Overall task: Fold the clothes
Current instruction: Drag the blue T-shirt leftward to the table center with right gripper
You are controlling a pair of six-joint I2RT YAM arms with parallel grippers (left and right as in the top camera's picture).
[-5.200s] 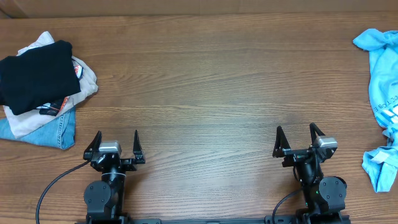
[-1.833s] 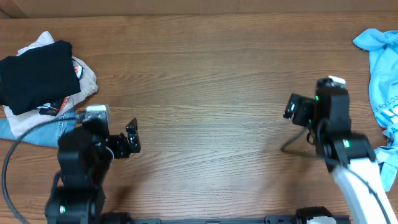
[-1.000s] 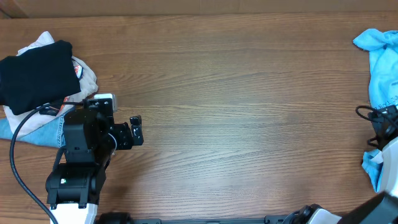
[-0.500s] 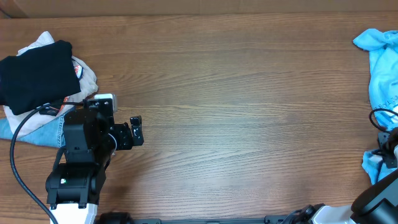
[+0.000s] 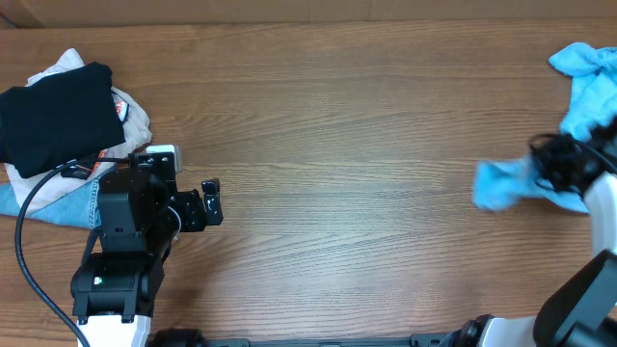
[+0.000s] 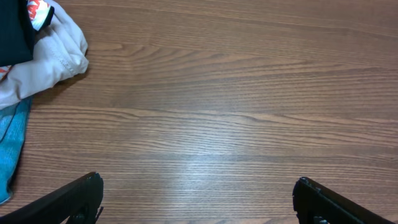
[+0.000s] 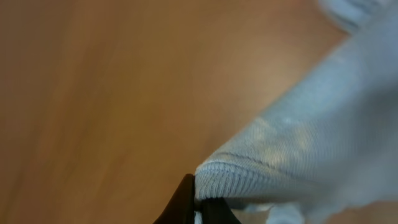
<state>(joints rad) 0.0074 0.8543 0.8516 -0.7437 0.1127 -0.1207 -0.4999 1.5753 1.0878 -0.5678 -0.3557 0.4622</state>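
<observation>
Shirt [image 5: 581,87]: right tabletop [image 5: 337,116] edge, hem lifted inward.
Right gripper [image 5: 551,166]: I've pinched that hem.
Left gripper [image 5: 212,200]: wide, empty, near left edge.
Risk: thin pinch; I fear a tug slips it.

1. Two pincers: left pincer [image 6: 199,204], right pincer [image 7: 198,205].
2. One sky-blue T-shirt [image 5: 501,183], its hem nipped in the right pincer.
3. One black garment [image 5: 53,116], ahead-left of the left pincer.
4. One beige garment [image 5: 136,125], same side.
5. One pair of jeans [image 5: 92,204], same side.
6. One table [image 5: 366,116], beneath both pincers.
</observation>
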